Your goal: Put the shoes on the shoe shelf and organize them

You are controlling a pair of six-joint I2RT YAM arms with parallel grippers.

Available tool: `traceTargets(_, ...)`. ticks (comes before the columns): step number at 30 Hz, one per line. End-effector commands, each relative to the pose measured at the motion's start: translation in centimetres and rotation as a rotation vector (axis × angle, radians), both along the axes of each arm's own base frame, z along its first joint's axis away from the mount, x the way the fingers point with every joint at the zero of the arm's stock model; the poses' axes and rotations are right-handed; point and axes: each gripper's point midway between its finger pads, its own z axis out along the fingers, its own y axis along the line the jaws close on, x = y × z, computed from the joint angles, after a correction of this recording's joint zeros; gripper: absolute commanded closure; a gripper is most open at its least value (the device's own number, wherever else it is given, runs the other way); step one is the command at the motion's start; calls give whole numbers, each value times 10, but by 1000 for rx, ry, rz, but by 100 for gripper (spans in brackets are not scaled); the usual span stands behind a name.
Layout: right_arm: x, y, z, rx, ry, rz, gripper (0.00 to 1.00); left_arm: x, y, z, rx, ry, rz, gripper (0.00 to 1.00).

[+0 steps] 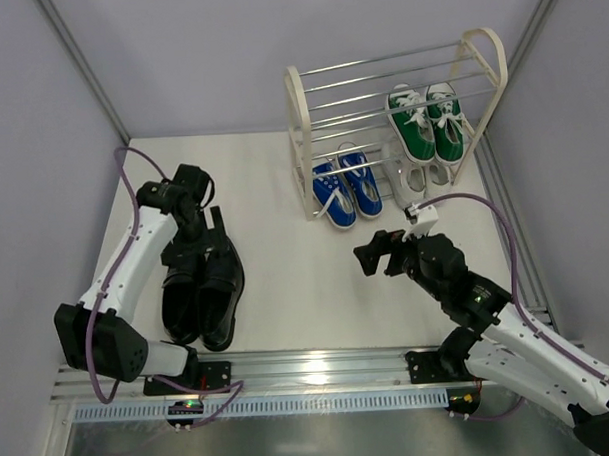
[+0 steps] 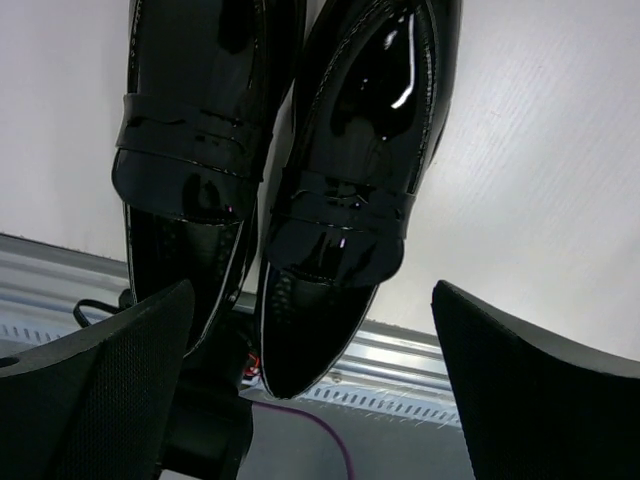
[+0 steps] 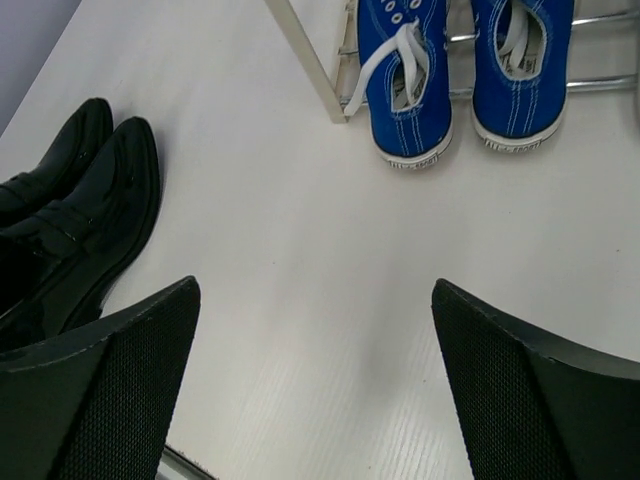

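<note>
Spread wide and gripping nothing, the left gripper point(image 2: 312, 300) hangs directly over the black shoes point(image 1: 202, 287). The pair lies side by side, touching, on the left of the table point(image 1: 297, 288). Their long axes run far to near, with the heels toward the rail at the near edge. The leather is glossy and throws bright highlights. This arm is plainly the nearer one, so the pick looks like its job.

Further right, the right gripper point(image 1: 382, 253) is also spread and holds nothing, well apart from any shoe. Beyond it stands the shelf point(image 1: 297, 118). Blue sneakers point(image 1: 345, 190) sit on the lower rods at left, with white sneakers point(image 1: 415, 174) beside them. Green sneakers point(image 1: 428, 124) sit above those. The upper rods at left hold no shoe.
</note>
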Motion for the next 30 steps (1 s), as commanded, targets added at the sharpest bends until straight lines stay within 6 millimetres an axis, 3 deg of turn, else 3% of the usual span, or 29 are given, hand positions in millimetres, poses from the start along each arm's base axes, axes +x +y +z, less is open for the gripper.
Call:
traceTargets(1,-12,10,-10,52,32,39,3,-61,22,-15,86,279,25,0)
traceTargets(3,-19,14,-14,67,41,69,3,-76,16,-34,47,360,40,0)
traceTargets(7,-29,12,-30,79,57,83,3,-99,23,-43,69,424,95,0)
traceTargets(13,-39,8,-40,100,57,98,3,-97,36,-51,77,445,184,0)
traceTargets(22,-45,-1,-59,96,76,79,2,-101,26,-65,18,532,192,0)
traceTargets(27,-45,-2,-68,92,94,68,2,-134,5,-80,-111,637,196,2)
traceTargets(30,-44,0,-72,88,98,71,3,-134,8,-75,-104,605,196,3)
